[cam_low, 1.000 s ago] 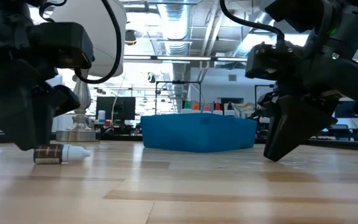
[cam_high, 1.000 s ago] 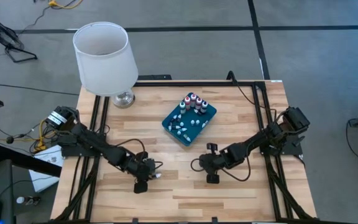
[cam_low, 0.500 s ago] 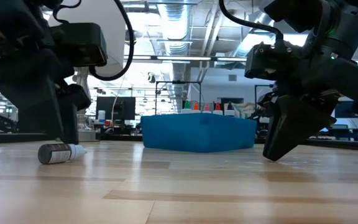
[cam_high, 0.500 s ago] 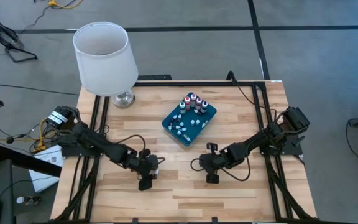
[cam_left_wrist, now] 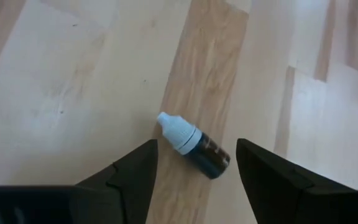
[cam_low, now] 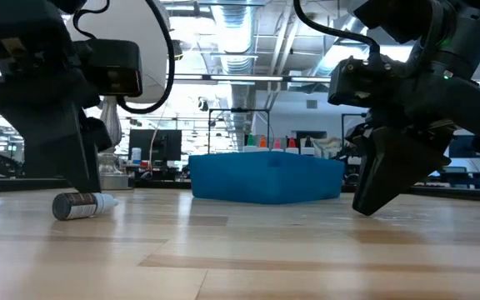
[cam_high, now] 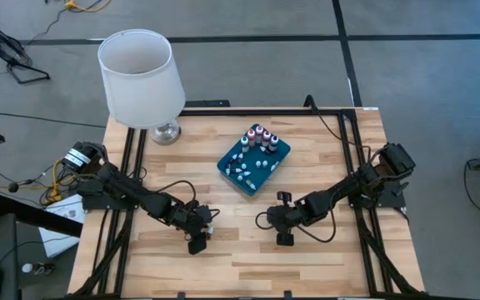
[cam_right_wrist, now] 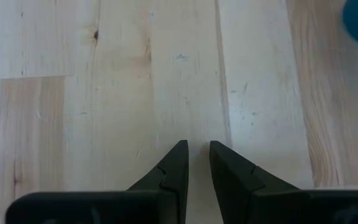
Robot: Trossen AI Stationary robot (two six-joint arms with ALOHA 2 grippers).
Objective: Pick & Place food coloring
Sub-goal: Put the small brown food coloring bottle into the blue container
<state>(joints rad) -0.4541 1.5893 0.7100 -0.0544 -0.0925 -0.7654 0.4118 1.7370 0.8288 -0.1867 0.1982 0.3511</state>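
Left hand (cam_left_wrist: 194, 163) hangs low over the tabletop (cam_high: 323, 250) with its fingers spread wide, and one food coloring bottle (cam_left_wrist: 193, 145) lies on its side between and just ahead of the fingertips, touched by neither. In the overhead view this bottle (cam_high: 210, 230) sits at about 7 o'clock from the teal tray (cam_high: 283, 155), well apart from it, with the white cap pointing away from the dark body. The tray already holds many more small bottles (cam_high: 260, 137), some standing, some lying flat.

The step in hand looks like the grasp of this loose bottle. To do it well, the fingers should come down astride the dark body rather than the tapered cap, across the short axis, so the bottle cannot roll or squirt out. The bottle lies askew to the gap, so a small wrist turn first would help.

Right hand (cam_right_wrist: 196, 163) waits at about 6 o'clock from the tray, its fingers nearly together and empty.
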